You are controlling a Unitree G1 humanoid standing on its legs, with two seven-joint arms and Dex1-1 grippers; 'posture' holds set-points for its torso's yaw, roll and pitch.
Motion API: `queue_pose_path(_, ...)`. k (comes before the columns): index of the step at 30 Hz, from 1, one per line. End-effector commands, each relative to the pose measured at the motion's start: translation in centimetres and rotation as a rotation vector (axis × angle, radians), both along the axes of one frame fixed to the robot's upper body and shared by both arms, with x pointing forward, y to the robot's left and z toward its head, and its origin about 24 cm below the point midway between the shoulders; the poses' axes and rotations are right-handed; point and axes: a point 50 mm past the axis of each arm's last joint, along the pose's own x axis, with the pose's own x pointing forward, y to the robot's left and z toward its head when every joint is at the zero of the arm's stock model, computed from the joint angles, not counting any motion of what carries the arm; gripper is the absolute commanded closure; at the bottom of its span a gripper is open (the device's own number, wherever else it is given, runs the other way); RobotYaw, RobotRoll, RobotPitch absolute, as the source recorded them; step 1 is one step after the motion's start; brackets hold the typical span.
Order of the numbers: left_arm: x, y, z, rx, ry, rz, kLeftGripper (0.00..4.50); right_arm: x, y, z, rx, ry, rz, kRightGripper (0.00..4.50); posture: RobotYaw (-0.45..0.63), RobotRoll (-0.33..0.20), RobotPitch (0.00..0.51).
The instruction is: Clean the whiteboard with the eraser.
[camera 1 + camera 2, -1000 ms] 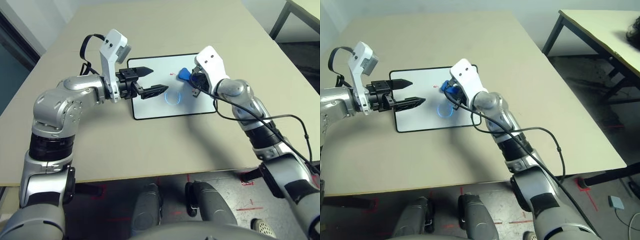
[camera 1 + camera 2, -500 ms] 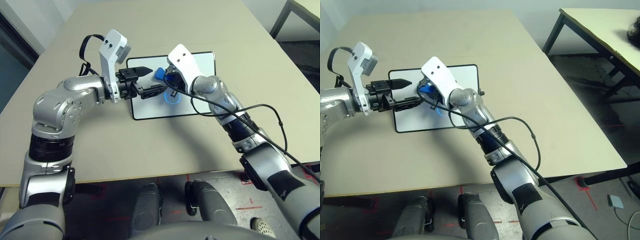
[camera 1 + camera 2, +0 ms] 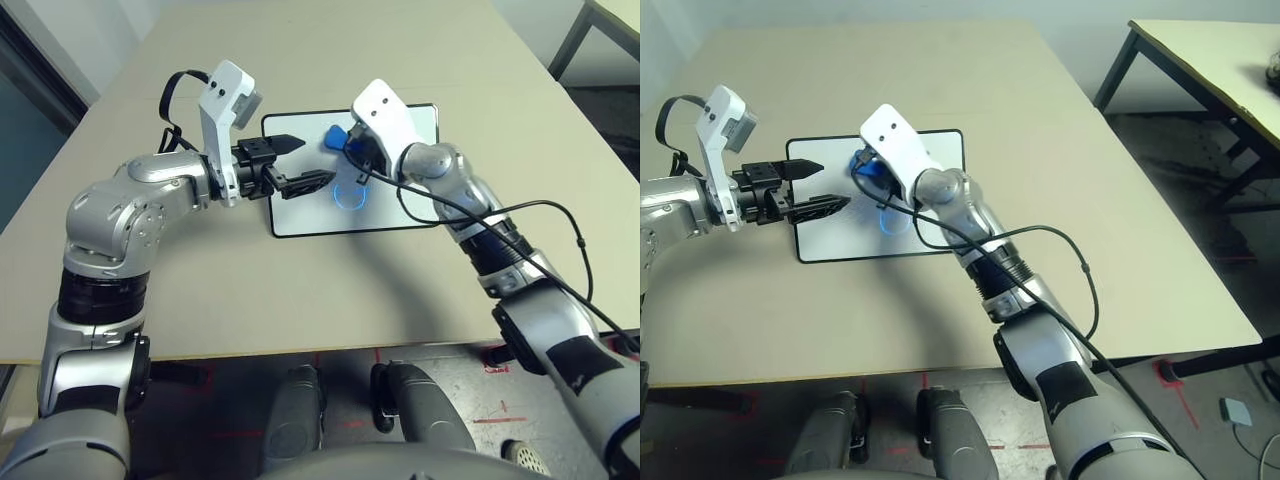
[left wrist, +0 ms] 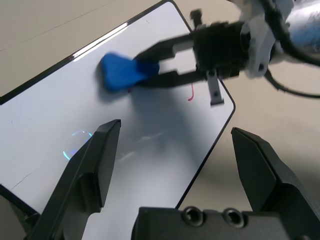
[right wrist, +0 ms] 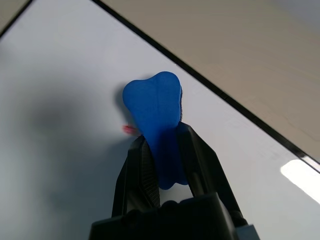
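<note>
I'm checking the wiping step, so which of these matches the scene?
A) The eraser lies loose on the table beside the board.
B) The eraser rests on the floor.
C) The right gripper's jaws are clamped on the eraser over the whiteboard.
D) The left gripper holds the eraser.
C: the right gripper has its jaws closed on the blue eraser over the whiteboard, while the left gripper is open and holds nothing.
</note>
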Motion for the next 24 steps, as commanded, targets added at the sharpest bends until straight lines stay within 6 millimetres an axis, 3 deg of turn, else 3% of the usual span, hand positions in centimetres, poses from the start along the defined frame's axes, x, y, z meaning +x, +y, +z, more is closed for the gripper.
queue_pose_path(1,0.2,-0.2,-0.2,0.004,0.004,-0.014,0.00,0.2,-0.9,-2.2,-0.030,0.084,-0.071,3.74,-0.02,0.000,0.149)
queue_pose_path(16,0.0,-0.2,-0.5,-0.002,0.006,-0.013,0.00,-3.1,6.0,-3.6,-0.043,0.136,0.166,3.74,0.00,0.000,0.151)
queue_pose_path(20,0.0,-0.1,-0.5,-0.002,0.004,-0.010,0.00,-2.6,6.2,-3.0,-0.039,0.118,0.159,3.74,0.00,0.000,0.149)
queue_pose_path(24,0.1,0.0,-0.5,-0.003,0.004,-0.007,0.00,-0.9,5.1,-1.3,-0.027,0.067,0.092,3.74,0.00,0.000,0.144)
